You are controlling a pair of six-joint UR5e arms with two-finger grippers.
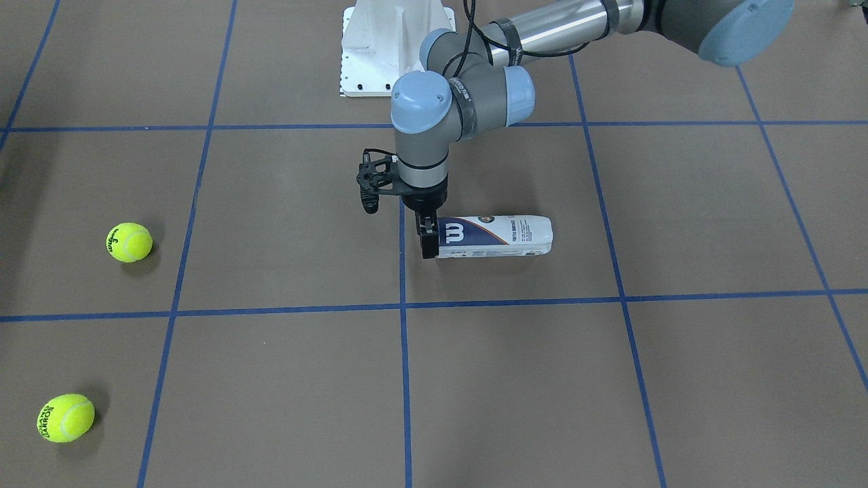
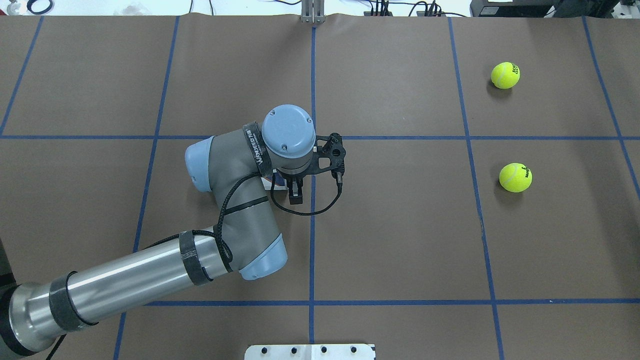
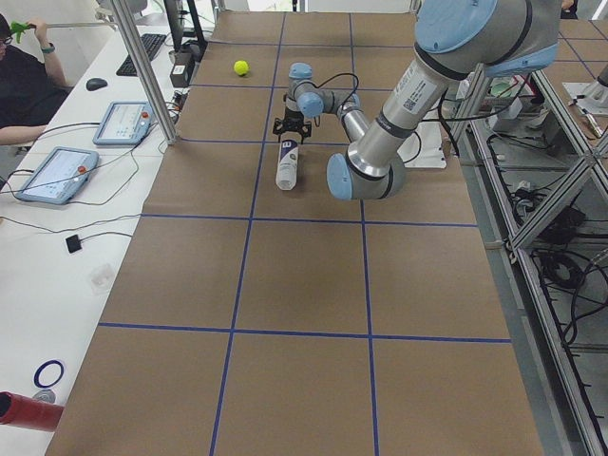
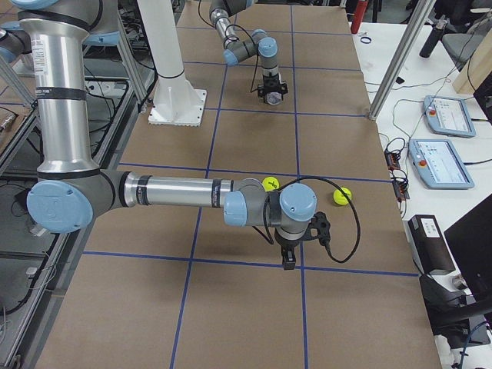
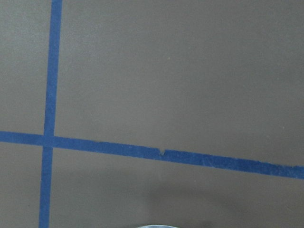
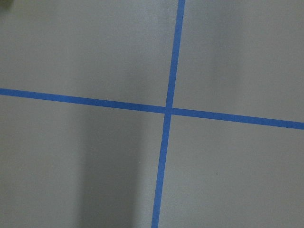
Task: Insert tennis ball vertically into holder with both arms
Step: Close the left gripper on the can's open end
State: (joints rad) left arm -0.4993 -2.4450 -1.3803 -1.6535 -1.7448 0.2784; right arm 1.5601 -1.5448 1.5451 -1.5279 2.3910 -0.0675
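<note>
The table has the tube lying flat near its middle, not yet upright. The left gripper is open by its end; whether the right gripper (side view only) is spread, I cannot tell. Two balls wait by the right edge.

You have bare table round the tennis ball nearer the robot and the farther tennis ball, but the left gripper and its wrist crowd the holder at its logo end.
</note>
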